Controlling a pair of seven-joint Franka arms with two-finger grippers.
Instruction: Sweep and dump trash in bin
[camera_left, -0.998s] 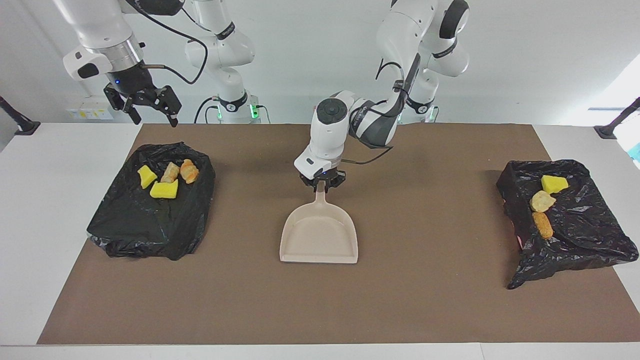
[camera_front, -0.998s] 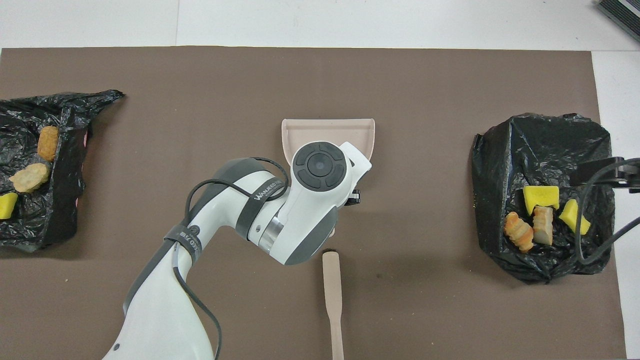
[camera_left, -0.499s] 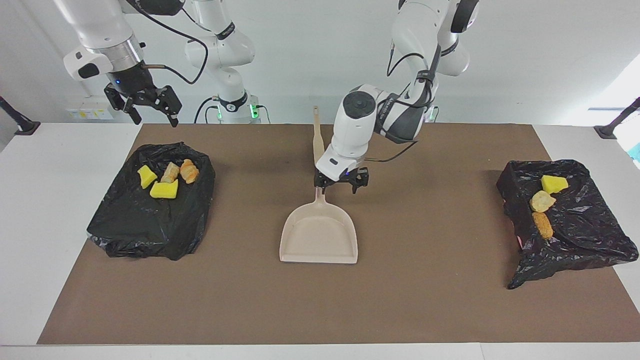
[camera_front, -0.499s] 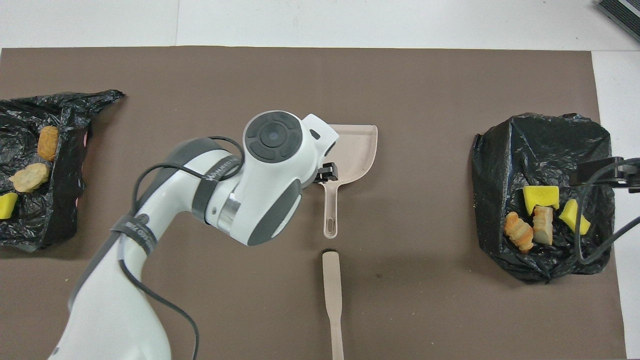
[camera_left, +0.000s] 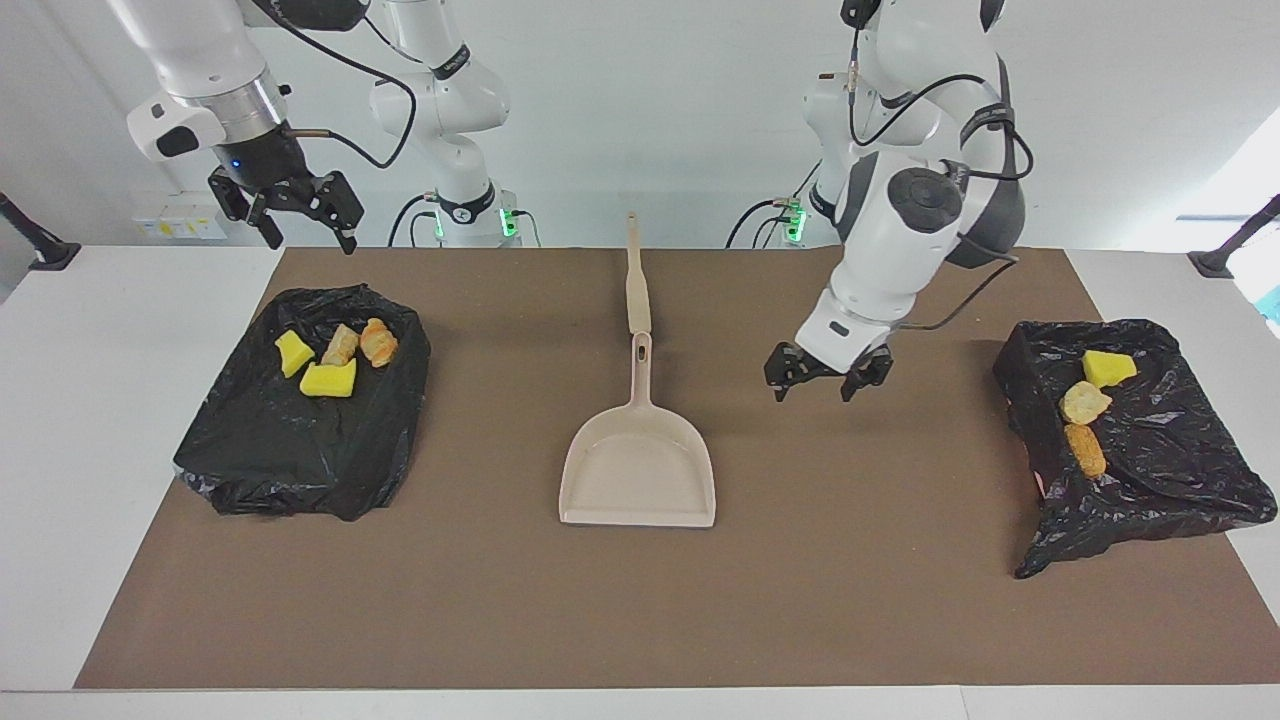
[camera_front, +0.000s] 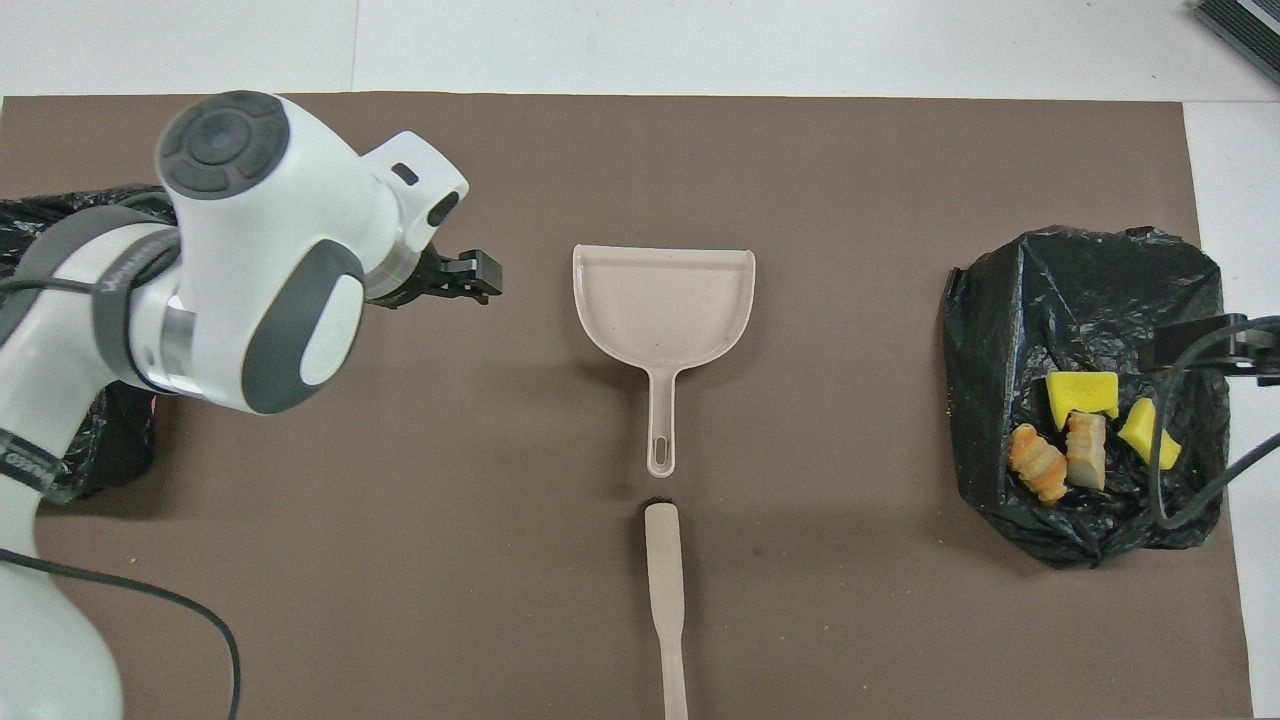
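Observation:
The beige dustpan (camera_left: 640, 470) (camera_front: 663, 310) lies flat mid-mat, nothing in it, free of both grippers. My left gripper (camera_left: 828, 380) (camera_front: 470, 290) hangs open and empty over bare mat between the dustpan and the black-lined bin (camera_left: 1170, 460) at the left arm's end. That bin holds trash: a yellow sponge bit (camera_left: 1107, 367) and two bread-like chunks (camera_left: 1085, 425). The bin (camera_left: 290, 450) (camera_front: 1085, 300) at the right arm's end holds two yellow bits (camera_left: 329, 380) (camera_front: 1081, 393) and two bread chunks (camera_left: 379, 342) (camera_front: 1037, 475). My right gripper (camera_left: 300, 215) waits open above this bin.
A beige brush handle (camera_left: 634, 275) (camera_front: 665, 600) lies on the brown mat (camera_left: 850, 600), in line with the dustpan's handle and nearer the robots. In the overhead view the left arm covers most of the bin at its end.
My left gripper opened, let go of the dustpan's handle, and swung up and away toward the left arm's end of the table. The dustpan stays put. The right arm has not moved.

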